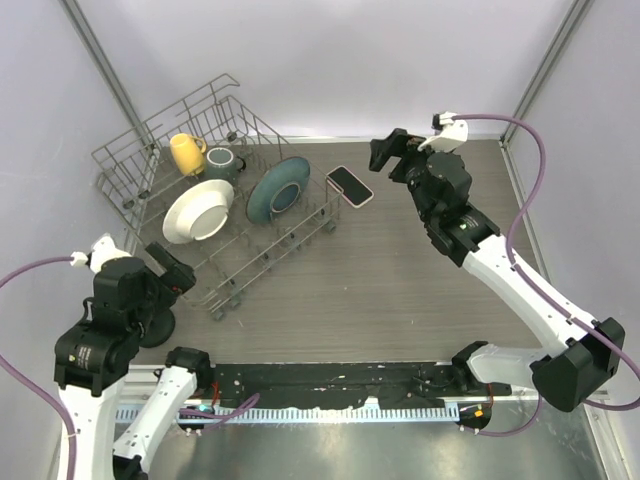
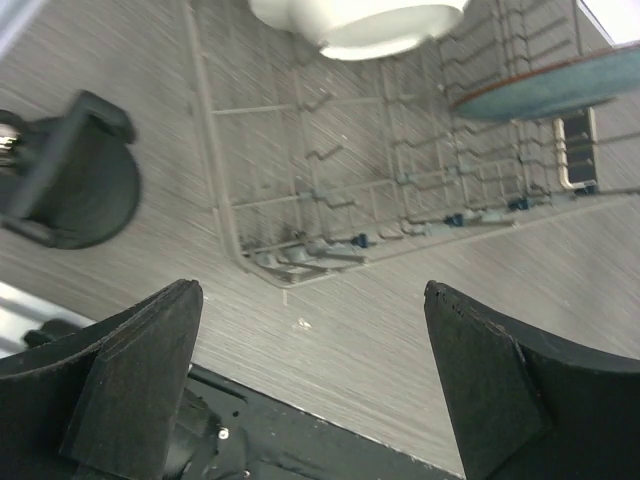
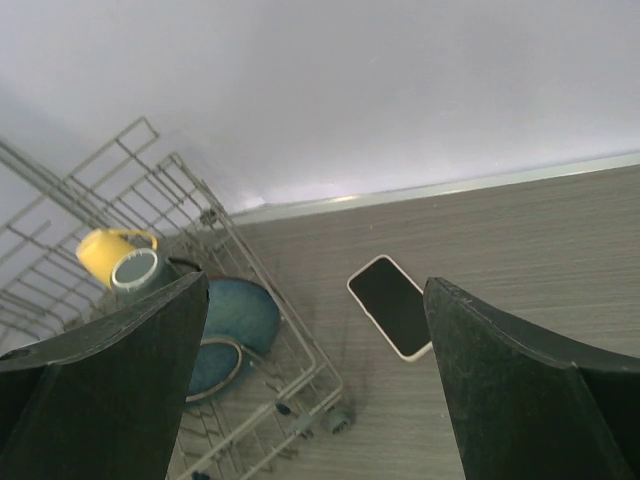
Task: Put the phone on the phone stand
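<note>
The phone (image 1: 350, 186) lies flat, screen up, on the table just right of the dish rack; it also shows in the right wrist view (image 3: 392, 305) and, through the rack wires, in the left wrist view (image 2: 575, 150). The phone stand (image 1: 157, 326) stands at the near left, its black disc base partly hidden by my left arm; the left wrist view shows its base and clamp head (image 2: 70, 185). My left gripper (image 1: 172, 268) (image 2: 312, 300) is open and empty above the table beside the stand. My right gripper (image 1: 385, 158) (image 3: 315, 300) is open and empty, above and right of the phone.
The grey wire dish rack (image 1: 270, 250) fills the left middle and holds a white bowl (image 1: 197, 211), a blue plate (image 1: 277, 189), a yellow mug (image 1: 186, 152) and a dark mug (image 1: 222, 162). A black rail (image 1: 330, 380) runs along the near edge.
</note>
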